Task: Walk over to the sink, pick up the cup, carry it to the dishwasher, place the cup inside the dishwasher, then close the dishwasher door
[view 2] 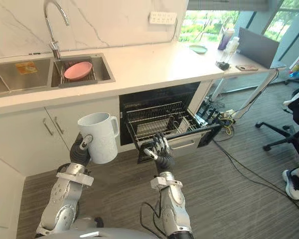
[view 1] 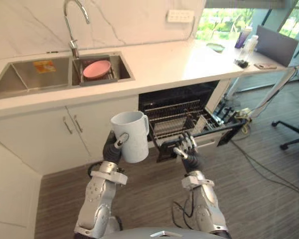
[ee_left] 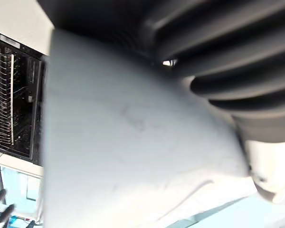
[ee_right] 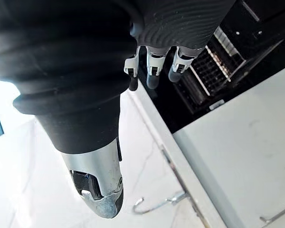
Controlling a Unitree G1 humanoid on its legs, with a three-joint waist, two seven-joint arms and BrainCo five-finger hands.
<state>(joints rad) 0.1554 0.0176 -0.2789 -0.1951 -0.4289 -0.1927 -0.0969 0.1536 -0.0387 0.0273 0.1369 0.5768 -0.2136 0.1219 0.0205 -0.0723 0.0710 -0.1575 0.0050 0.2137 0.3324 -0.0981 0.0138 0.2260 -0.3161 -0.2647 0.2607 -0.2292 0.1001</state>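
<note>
My left hand [view 1: 111,148] is shut on a pale blue-white cup [view 1: 132,137] with a side handle, held upright at chest height in front of the white cabinets. In the left wrist view the cup's wall [ee_left: 123,142] lies right against the hand's cover. The dishwasher [view 1: 177,107] stands open under the counter, its wire rack [view 1: 175,122] pulled out and its front panel upright. My right hand [view 1: 187,147] hovers open just in front of the rack's near edge, its fingers [ee_right: 152,71] relaxed, holding nothing.
A steel double sink [view 1: 30,74] with a tall faucet [view 1: 72,25] holds a pink plate [view 1: 96,69]. The white counter [view 1: 169,62] runs right to a desk with a laptop [view 1: 276,45]. Cables [view 2: 249,169], an office chair [view 2: 289,134] and a person's shoe [view 2: 292,184] lie on the right.
</note>
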